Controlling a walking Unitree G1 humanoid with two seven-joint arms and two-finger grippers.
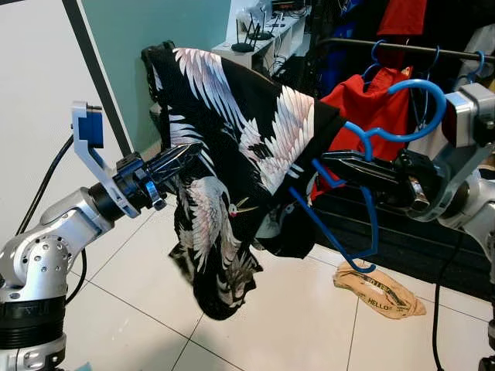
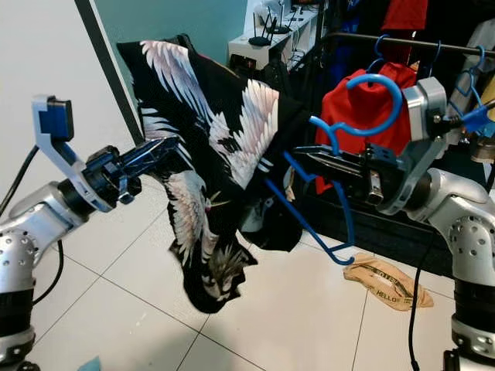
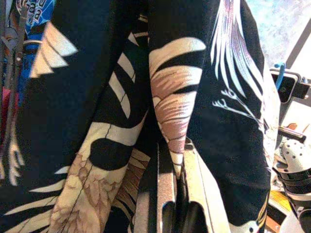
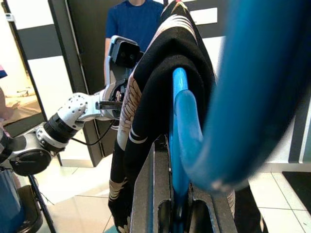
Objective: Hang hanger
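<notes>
A blue plastic hanger [image 1: 370, 136] is held out in front of me, with my right gripper [image 1: 331, 164] shut on its neck just below the hook. A black shirt with white feather print [image 1: 224, 131] drapes over the hanger's left side and hangs down toward the floor. From the left, my left gripper [image 1: 188, 154] is shut on a fold of the shirt [image 3: 97, 97]. The right wrist view shows the hanger [image 4: 179, 111] between the two fingers with shirt fabric over it. The dark clothes rail [image 1: 402, 48] runs above and behind the right gripper.
A red garment [image 1: 363, 104] and other blue hangers hang on the rail. A brown paper bag [image 1: 379, 290] lies on the white tile floor below. A white wall stands on the left. A person in a blue top [image 4: 136, 19] stands behind my left arm.
</notes>
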